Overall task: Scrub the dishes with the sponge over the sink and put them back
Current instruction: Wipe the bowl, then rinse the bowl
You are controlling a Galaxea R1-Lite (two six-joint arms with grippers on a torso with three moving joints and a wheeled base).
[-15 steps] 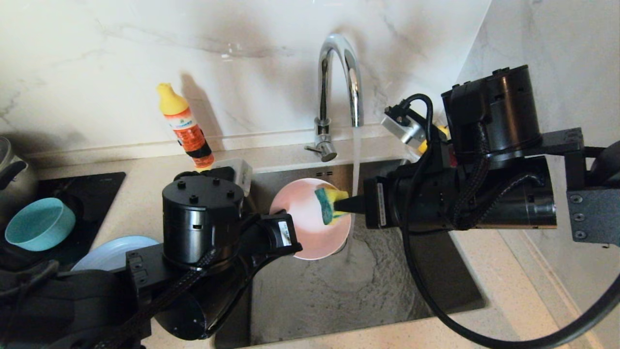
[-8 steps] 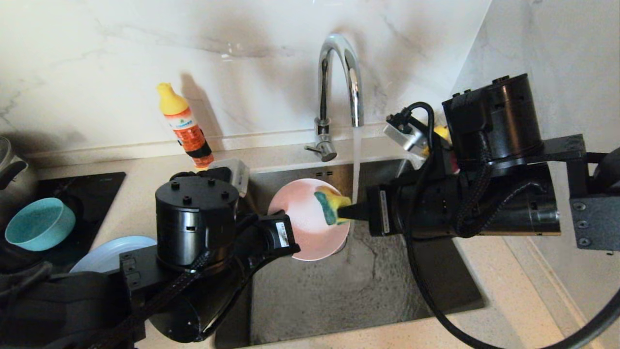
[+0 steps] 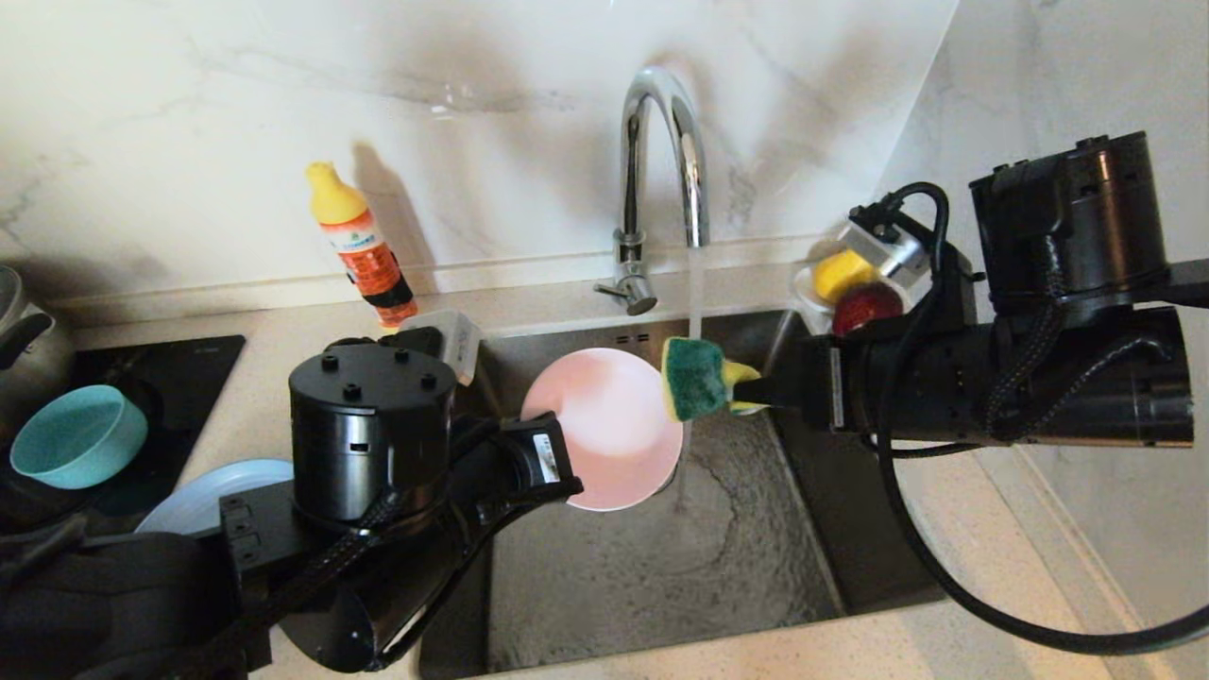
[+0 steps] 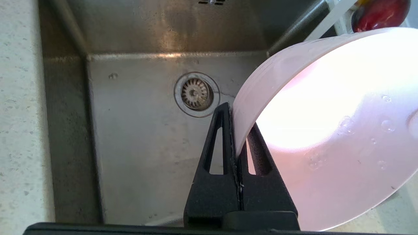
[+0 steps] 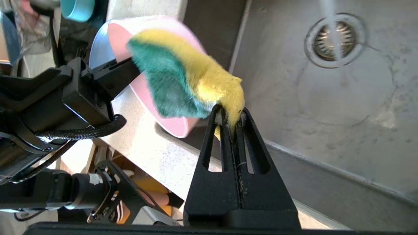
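Sponge [image 3: 697, 380] is pinched by one yellow corner in the right gripper [image 3: 756, 387], hanging just off the pink bowl [image 3: 609, 425] rim. Left gripper [image 4: 235, 143] clamps that tilted bowl's wall above the sink [image 3: 661, 557], whose wet floor lies open below.

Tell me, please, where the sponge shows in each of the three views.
Head view: sponge at centre, just beyond the pink bowl's rim, pinched by the right gripper.
Left wrist view: not in it.
Right wrist view: sponge left of centre.
Shared landmark: the pink bowl.
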